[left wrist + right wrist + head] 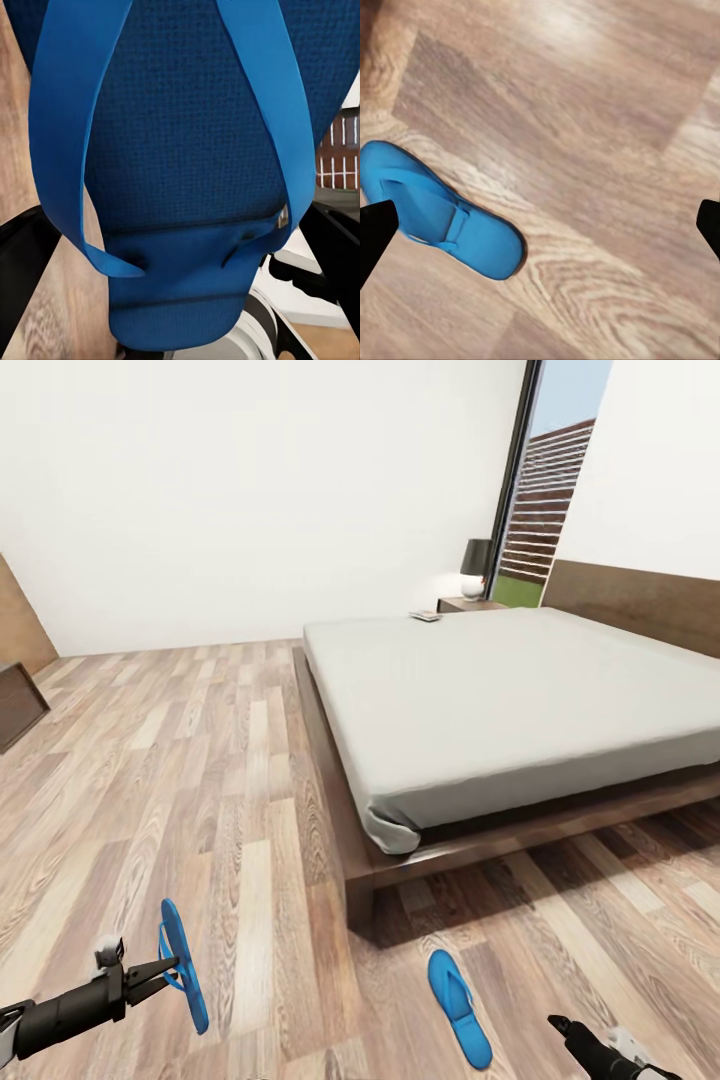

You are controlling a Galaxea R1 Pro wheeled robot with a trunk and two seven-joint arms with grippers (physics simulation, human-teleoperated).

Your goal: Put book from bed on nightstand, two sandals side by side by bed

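Two blue flip-flops are in play, and neither yet sits where the task wants it. The left claw [172,967] is closed on one sandal [183,964], holding it on edge above the wood-plank floor [200,760], well out from the bed [520,700]; the left wrist view shows its sole and toe straps [187,150] close up between the dark fingers. The second sandal [459,1008] lies flat on the floor just off the foot corner of the bed frame, well apart from the held one. The right claw [560,1025] hovers near it; in the right wrist view its dark fingertips [375,229] stand wide apart at the picture's edges with nothing between them, and the sandal [439,210] lies on the planks beyond.

Something small and flat rests about midway along the far edge of the mattress, away from the headboard, and is probably the book [426,616], though it is too small to read. Just beyond it stands a nightstand [470,604] carrying a dark-shaded lamp [476,565].

By my judgement the task is at an early stage: one sandal is lifted but not placed, the pair is not side by side, and the book seems still to be on the bed, so that step is wholly left.
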